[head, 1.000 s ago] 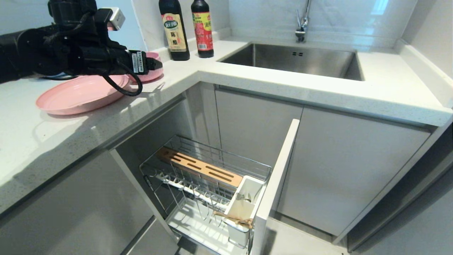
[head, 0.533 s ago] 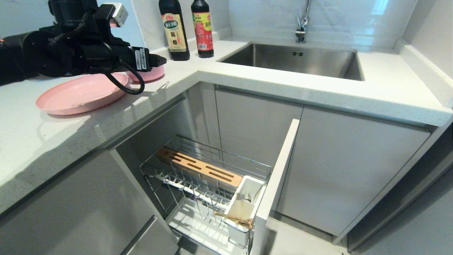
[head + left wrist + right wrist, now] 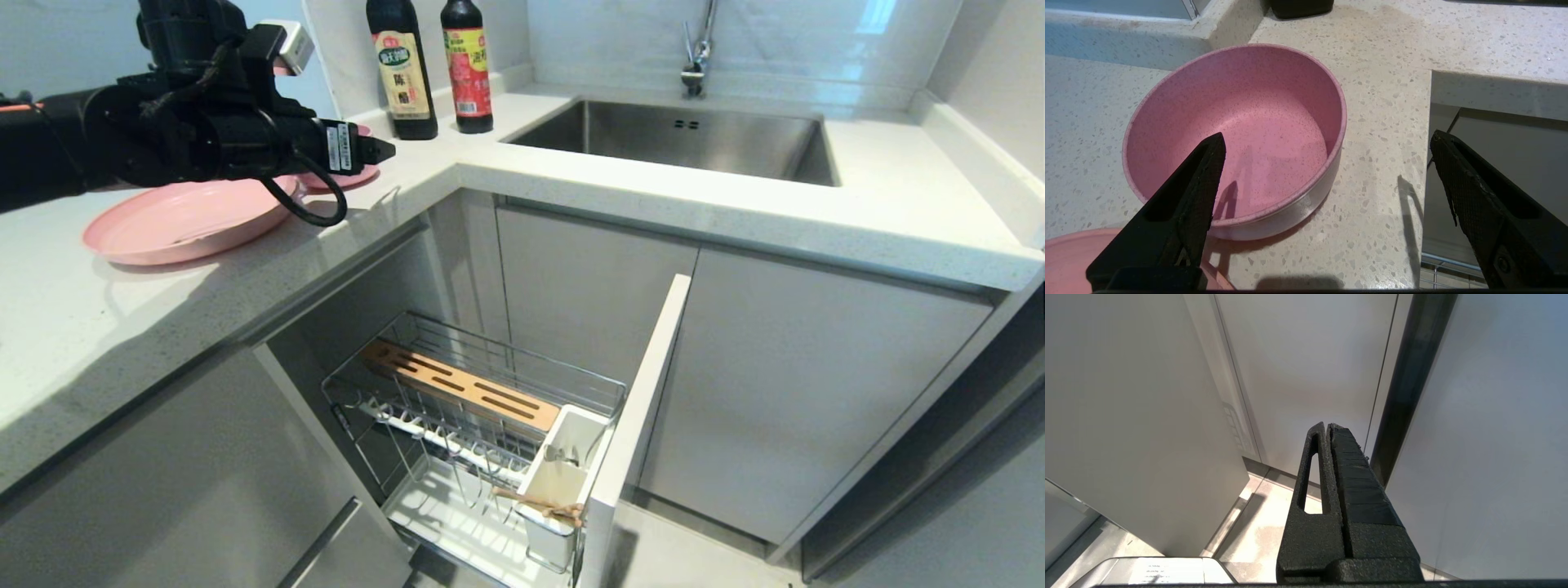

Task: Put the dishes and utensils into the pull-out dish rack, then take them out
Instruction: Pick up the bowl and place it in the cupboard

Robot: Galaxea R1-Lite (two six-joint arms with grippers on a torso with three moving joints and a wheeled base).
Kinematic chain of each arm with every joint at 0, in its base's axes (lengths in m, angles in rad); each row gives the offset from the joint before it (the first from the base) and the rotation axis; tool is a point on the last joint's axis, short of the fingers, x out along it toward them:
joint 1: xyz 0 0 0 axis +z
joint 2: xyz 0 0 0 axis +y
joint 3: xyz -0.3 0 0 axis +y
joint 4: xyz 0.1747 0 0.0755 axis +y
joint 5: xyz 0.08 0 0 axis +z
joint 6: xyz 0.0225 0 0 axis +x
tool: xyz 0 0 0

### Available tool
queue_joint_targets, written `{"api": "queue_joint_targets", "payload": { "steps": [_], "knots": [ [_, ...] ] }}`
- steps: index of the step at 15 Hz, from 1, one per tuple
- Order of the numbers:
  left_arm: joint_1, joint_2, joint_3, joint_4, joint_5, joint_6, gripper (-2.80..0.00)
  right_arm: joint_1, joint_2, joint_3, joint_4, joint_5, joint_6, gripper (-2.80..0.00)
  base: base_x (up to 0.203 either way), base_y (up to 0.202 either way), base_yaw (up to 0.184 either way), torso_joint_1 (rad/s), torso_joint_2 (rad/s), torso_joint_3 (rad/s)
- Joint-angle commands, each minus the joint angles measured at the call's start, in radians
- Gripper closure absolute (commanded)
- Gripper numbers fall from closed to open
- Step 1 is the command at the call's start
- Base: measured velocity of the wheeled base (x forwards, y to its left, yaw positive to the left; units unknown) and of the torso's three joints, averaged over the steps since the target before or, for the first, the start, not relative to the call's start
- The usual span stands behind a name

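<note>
A small pink bowl (image 3: pixel 1241 134) stands on the speckled counter near its corner, right beside the wide pink plate (image 3: pixel 184 220). My left gripper (image 3: pixel 1327 136) hovers open just above the bowl. One finger (image 3: pixel 1200 179) is over the bowl's inside and the other (image 3: pixel 1466 179) is out past the counter edge. In the head view the gripper (image 3: pixel 384 151) hides most of the bowl (image 3: pixel 351 176). Below, the pull-out dish rack (image 3: pixel 457 384) stands drawn out. Wooden chopsticks (image 3: pixel 540 505) and a small metal spoon (image 3: pixel 558 452) sit in its white cup (image 3: pixel 563 482). My right gripper (image 3: pixel 1327 426) is shut and parked low by the cabinet fronts.
Two dark sauce bottles (image 3: pixel 402 69) (image 3: pixel 467 65) stand at the back wall behind the bowl. A steel sink (image 3: pixel 678 139) with a faucet (image 3: pixel 698 49) lies to the right. The rack's grey front panel (image 3: pixel 641 408) juts out below the counter.
My left arm has shifted to the right along the counter, bringing the open gripper further over the bowl. The dishes and the rack have not moved.
</note>
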Motion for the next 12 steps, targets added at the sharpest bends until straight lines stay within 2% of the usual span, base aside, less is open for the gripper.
{"api": "queue_joint_targets", "payload": {
  "steps": [1,12],
  "knots": [
    [-0.004,0.01,0.0,-0.011,0.0,0.001,-2.8,0.0,0.0,0.002,0.0,0.0,0.0,0.0,0.0,0.0,0.0,0.0,0.0,0.0],
    [0.0,0.036,-0.001,-0.037,-0.008,0.001,-2.8,0.0,0.0,0.002,0.0,0.0,0.0,0.0,0.0,0.0,0.0,0.0,0.0,0.0]
  ]
}}
